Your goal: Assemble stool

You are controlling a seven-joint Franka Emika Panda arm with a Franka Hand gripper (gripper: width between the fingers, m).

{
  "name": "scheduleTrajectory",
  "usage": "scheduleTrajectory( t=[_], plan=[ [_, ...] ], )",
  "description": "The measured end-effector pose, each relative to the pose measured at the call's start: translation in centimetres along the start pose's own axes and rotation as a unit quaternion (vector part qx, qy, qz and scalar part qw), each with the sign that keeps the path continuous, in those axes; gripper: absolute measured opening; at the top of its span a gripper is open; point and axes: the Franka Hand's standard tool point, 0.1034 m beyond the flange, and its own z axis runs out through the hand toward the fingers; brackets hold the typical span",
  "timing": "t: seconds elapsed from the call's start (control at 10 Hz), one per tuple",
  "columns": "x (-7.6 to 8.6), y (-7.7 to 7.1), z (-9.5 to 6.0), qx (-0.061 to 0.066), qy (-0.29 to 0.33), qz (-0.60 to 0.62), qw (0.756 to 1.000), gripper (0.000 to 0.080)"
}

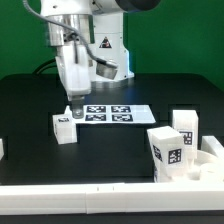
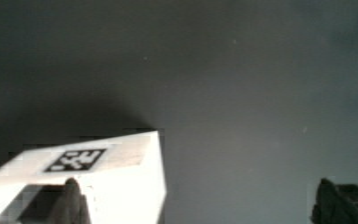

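Observation:
One white stool leg [image 1: 65, 128] with a square tag lies on the black table, just to the exterior view's left of the marker board [image 1: 108, 113]. My gripper [image 1: 75, 110] hangs right above it, open and holding nothing. In the wrist view the tagged leg [image 2: 91, 175] lies close under one dark fingertip [image 2: 59, 206]. The other fingertip [image 2: 348, 203] stands far off over bare table, and the gripper's midpoint [image 2: 204, 205] is beside the leg. More stool parts stand at the exterior view's right: a tagged leg [image 1: 166, 150], another tagged leg [image 1: 186, 126], and a low white piece [image 1: 211, 160] that may be the seat.
A white raised border [image 1: 90, 197] runs along the table's front edge. A small white piece [image 1: 2, 148] shows at the exterior view's left edge. The robot's base [image 1: 105, 50] stands behind the marker board.

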Motion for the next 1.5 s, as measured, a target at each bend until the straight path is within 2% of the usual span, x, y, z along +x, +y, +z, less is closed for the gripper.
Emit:
scheduleTrajectory(
  t=[0.1,0.3,0.6,0.7,0.8,0.9,1.0,1.2,1.4,1.5],
  plan=[
    [-0.2,-0.1,-0.1,0.000,-0.007,-0.051,0.999,0.0648],
    [0.3,0.3,0.0,0.000,-0.012,-0.204,0.979,0.0648],
    [0.5,0.4,0.0,-0.002,-0.008,-0.281,0.960,0.0648],
    [0.6,0.4,0.0,-0.003,-0.009,-0.332,0.943,0.0648],
    [0.6,0.4,0.1,-0.002,-0.013,-0.436,0.900,0.0648],
    [-0.4,0.4,0.5,-0.012,-0.031,-0.490,0.871,0.0648],
    [-1.3,0.3,0.9,-0.028,-0.036,-0.540,0.840,0.0648],
    [-0.8,0.4,0.8,-0.030,-0.034,-0.586,0.809,0.0648],
    [-0.6,0.5,0.8,-0.037,-0.041,-0.641,0.765,0.0648],
    [-0.6,0.6,1.0,-0.050,-0.058,-0.672,0.737,0.0648]
  ],
)
